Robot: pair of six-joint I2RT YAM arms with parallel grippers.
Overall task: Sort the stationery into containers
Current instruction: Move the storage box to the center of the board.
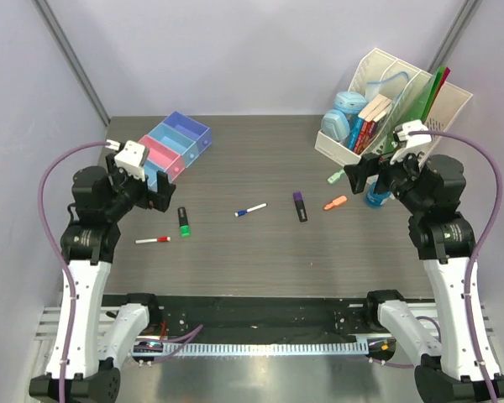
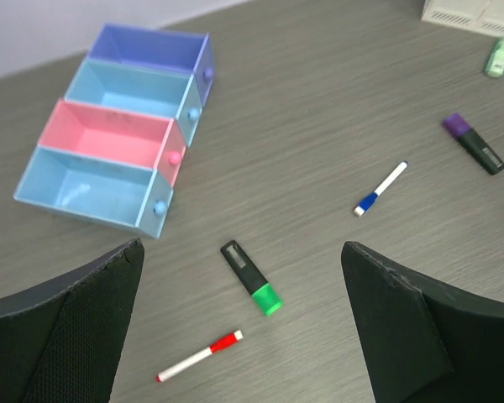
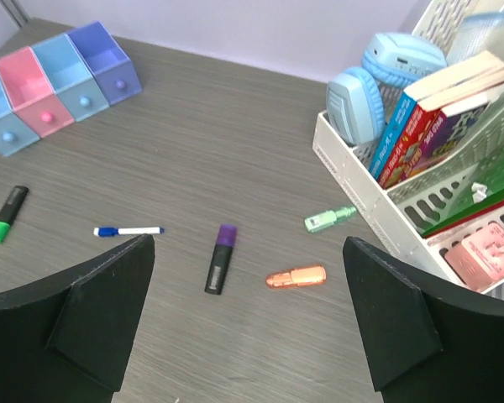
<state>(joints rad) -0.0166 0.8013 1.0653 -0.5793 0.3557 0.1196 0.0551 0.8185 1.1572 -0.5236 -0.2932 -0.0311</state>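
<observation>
Four joined trays, the containers (image 1: 178, 144) (image 2: 109, 138) (image 3: 55, 84), stand empty at the back left. Loose stationery lies on the table: a red-capped marker (image 1: 153, 240) (image 2: 199, 357), a green highlighter (image 1: 184, 222) (image 2: 252, 277), a blue-capped marker (image 1: 250, 210) (image 3: 128, 230), a purple highlighter (image 1: 300, 206) (image 3: 220, 259), an orange highlighter (image 1: 335, 202) (image 3: 296, 276) and a pale green one (image 1: 336, 176) (image 3: 329, 218). A blue roll (image 1: 375, 198) shows partly behind the right arm. My left gripper (image 1: 161, 193) (image 2: 242, 248) hovers open above the green highlighter. My right gripper (image 1: 359, 175) (image 3: 248, 242) hovers open above the purple and orange highlighters. Both hold nothing.
A large white file rack (image 1: 403, 105) (image 3: 403, 210) with books, folders and blue rounded cases stands at the back right, close to the right arm. The pale green highlighter lies against its base. Grey walls enclose the table at the back and sides.
</observation>
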